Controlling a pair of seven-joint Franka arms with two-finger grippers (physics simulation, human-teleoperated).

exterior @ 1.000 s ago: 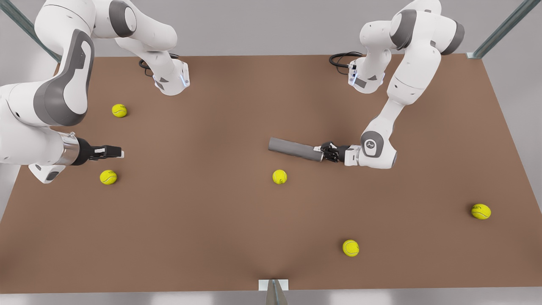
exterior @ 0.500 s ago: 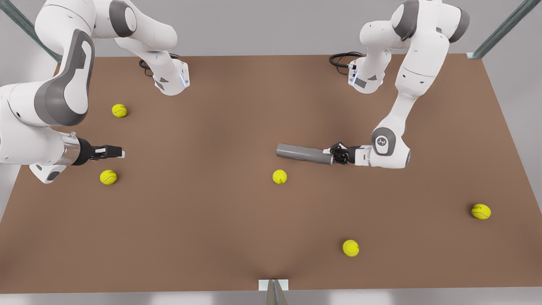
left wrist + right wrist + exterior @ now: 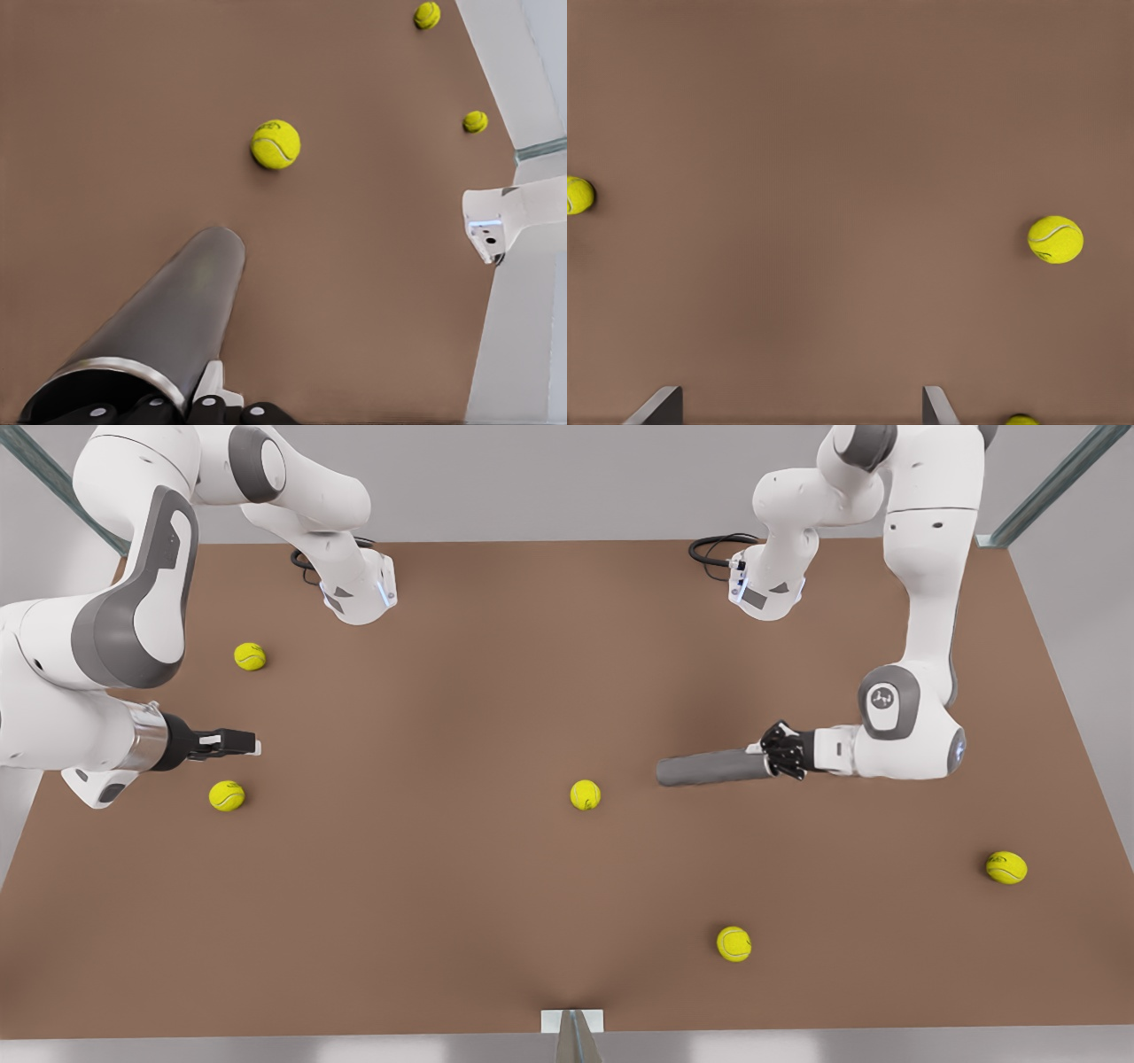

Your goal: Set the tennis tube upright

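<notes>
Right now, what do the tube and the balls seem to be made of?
The tennis tube, held by the left claw, looks like grey metal with a satin sheen and a bright rim, though it could be plastic. The tennis balls look like matte yellow felt with pale seams.

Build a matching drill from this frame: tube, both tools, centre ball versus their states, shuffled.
Column one
1. tennis tube
2. left tool
3. right tool
4. centre ball

Column two
A. open, over the table at the front view's left
B. yellow, loose on the table
C. roughly horizontal, not upright
D. shut on the tube's rimmed end

Pairs: 1-C, 2-D, 3-A, 4-B
</notes>
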